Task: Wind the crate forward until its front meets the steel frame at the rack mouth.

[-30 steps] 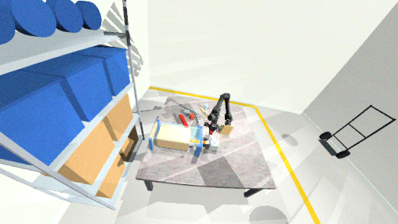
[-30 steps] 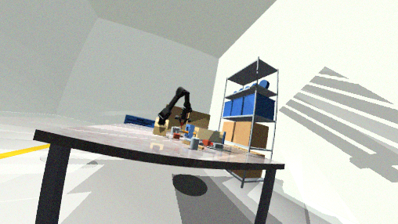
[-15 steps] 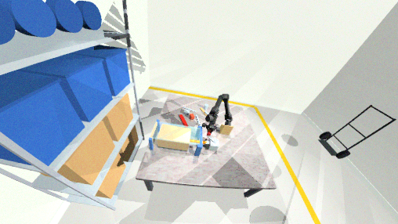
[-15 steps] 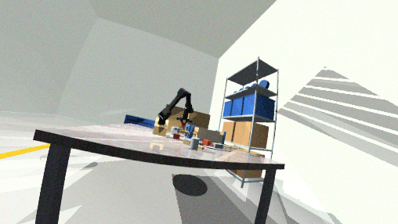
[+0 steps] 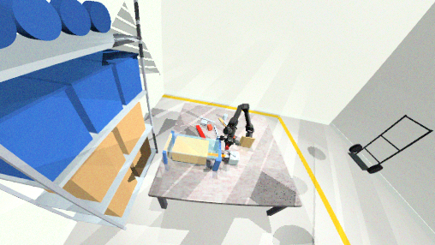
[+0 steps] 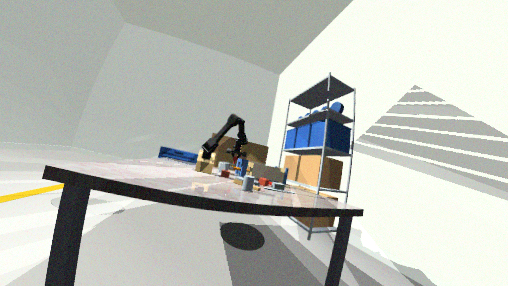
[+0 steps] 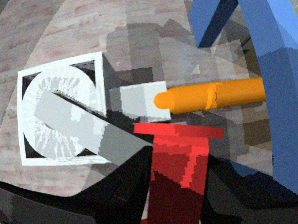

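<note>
My gripper (image 5: 228, 146) (image 6: 236, 156) (image 7: 173, 155) is shut on the red grip of the winch handle (image 7: 172, 192). The handle's grey crank arm reaches over the round top of the white winch (image 7: 60, 145) (image 5: 233, 158); its end lies over the middle, and the key is hidden beneath it. An orange strap (image 7: 220, 95) runs from the winch's side towards the blue-posted mouth of the cubby (image 5: 217, 159) (image 7: 285, 100). The tan crate (image 5: 188, 150) (image 6: 267, 172) sits inside and looks flat in the top view, with a gap between its front and the mouth. The steel frame's contact face cannot be made out.
A tan block (image 5: 247, 141) (image 6: 204, 165) stands beside the arm, close to the winch. A red bar (image 5: 200, 131), a small red piece (image 5: 209, 127) and a yellow tool (image 5: 222, 122) lie behind the cubby. A grey cylinder (image 6: 248, 183) stands on the bench (image 5: 193, 184).
</note>
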Robot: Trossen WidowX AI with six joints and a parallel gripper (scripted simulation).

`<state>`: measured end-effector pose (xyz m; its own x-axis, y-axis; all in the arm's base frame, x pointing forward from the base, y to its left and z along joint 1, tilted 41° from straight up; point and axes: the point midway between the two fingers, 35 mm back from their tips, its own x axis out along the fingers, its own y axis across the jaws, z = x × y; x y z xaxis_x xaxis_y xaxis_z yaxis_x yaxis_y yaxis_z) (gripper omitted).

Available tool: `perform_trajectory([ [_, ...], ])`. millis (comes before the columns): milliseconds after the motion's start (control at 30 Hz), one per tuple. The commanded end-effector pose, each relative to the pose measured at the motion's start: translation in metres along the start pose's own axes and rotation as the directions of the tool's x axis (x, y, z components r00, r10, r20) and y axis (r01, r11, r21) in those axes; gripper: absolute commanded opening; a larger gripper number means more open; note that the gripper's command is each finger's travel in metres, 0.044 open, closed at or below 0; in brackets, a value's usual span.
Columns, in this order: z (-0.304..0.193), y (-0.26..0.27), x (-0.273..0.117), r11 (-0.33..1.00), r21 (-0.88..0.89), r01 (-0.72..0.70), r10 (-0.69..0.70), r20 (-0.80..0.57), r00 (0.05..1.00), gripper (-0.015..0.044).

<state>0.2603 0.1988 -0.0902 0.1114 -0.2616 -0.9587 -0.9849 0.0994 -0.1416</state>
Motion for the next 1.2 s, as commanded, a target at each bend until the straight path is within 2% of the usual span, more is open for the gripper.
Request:
perform_trajectory([
  [0, 0.012, -0.004, 0.007, 1.000, 0.006, 0.008, -0.008, 0.014, 1.000, 0.0000],
  [1167, 0.065, 0.001, 0.029, 1.000, 0.007, 0.009, -0.009, 0.019, 1.000, 0.0000],
])
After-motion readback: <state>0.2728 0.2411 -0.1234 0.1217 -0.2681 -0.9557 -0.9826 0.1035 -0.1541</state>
